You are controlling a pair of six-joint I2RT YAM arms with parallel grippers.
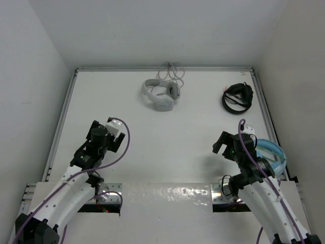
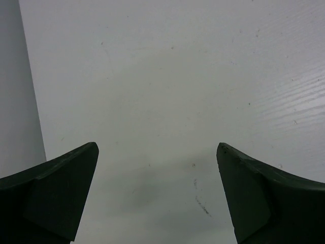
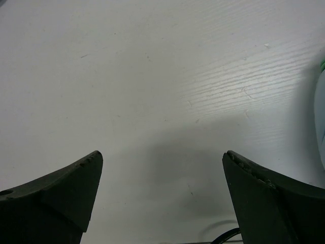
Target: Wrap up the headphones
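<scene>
Looking down on the white table (image 1: 167,152), both arms hang over its near half, well apart. On one side the left gripper (image 2: 157,147) is spread wide with nothing in it, and same deal for the right gripper (image 3: 162,152), wide open and empty. The headphones (image 1: 163,103) lie flat at the far edge, about mid-width, well away from both. Their band bulges left and the earcups sit to the right, so the long axis runs roughly left-right. A blue set (image 1: 269,152) sits near right, just beside the right arm, and a black set (image 1: 237,97) far right. The pale cable (image 1: 170,71) is bunched just beyond the earcups.
</scene>
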